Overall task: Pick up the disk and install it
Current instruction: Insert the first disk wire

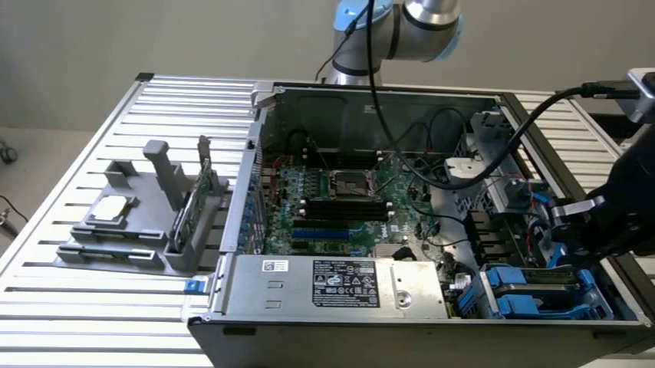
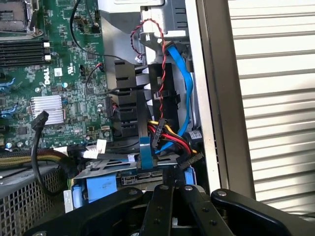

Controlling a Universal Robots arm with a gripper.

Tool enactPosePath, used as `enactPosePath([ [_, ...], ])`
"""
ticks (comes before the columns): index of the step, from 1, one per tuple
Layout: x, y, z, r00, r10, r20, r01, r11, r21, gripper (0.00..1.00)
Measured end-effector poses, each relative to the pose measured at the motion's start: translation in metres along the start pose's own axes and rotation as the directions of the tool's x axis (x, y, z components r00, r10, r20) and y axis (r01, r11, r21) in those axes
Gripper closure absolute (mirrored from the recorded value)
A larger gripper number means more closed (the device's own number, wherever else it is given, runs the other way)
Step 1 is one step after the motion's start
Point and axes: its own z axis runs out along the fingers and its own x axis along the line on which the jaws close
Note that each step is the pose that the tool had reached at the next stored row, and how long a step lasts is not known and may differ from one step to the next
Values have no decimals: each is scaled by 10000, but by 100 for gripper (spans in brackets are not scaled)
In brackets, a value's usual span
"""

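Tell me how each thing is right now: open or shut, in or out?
Big dark metal computer case: open, side panel off.
Black robot gripper: shut, close by the disk's end.
Silver-grey metal disk in its bright blue plastic carrier: lying flat in the case's drive bay.
Small square silver chip: lying on the grey rack, outside the case.

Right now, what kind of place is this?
Probably a computer assembly workbench: an open computer case with its green motherboard showing sits on a slatted metal table, and a robot arm reaches over it.
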Motion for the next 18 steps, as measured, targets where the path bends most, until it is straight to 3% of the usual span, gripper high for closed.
enactPosePath([
  [3,-4,0,2,9999,140,7,-140,9999,14,89],
  [9,-5,0,2,9950,985,135,-987,9951,91,89],
  [14,-5,0,1,9847,1723,253,-1727,9849,152,89],
  [18,-5,0,1,9724,2307,350,-2314,9727,196,89],
])
